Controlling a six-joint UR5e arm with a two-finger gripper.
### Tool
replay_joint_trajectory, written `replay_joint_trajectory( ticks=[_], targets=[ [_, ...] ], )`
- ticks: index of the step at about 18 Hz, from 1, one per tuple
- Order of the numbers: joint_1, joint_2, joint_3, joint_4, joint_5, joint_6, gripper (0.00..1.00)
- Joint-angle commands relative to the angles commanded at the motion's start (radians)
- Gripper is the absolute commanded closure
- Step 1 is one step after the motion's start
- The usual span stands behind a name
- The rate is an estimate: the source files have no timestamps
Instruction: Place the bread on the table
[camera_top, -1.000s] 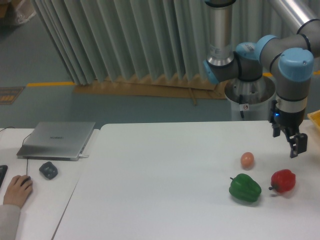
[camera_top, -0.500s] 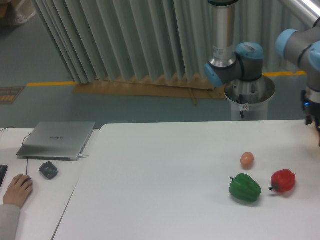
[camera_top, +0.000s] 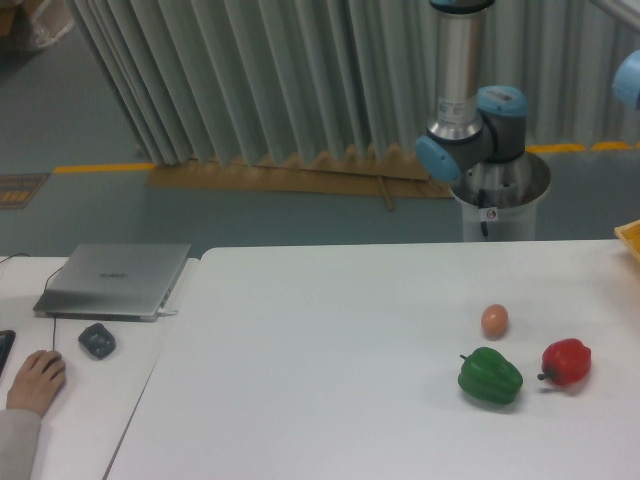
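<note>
Gripper is out of frame past the right edge, so its state cannot be told; likely it is reaching for bread kept off-table. No bread shows. Table (camera_top: 330, 400) carries an egg (camera_top: 494, 320) and two peppers (camera_top: 490, 376).

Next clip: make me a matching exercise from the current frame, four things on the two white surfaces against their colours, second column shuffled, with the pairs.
Things:
1. pepper nearest the right edge
2. pepper beside it
3. small egg-like ball
4. closed laptop

Colours:
A. peach-orange
B. silver-grey
C. red
D. green

Pairs: 1-C, 2-D, 3-A, 4-B.
</note>
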Motion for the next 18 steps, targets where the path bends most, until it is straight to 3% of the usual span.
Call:
replay_joint_trajectory(
  ticks=[9, 18],
  targets=[
    [0.087, -0.044, -0.002, 0.005, -0.008, 0.204, 0.00],
    [0.101, -0.089, 0.002, 0.008, 0.047, 0.232, 0.00]
  ],
)
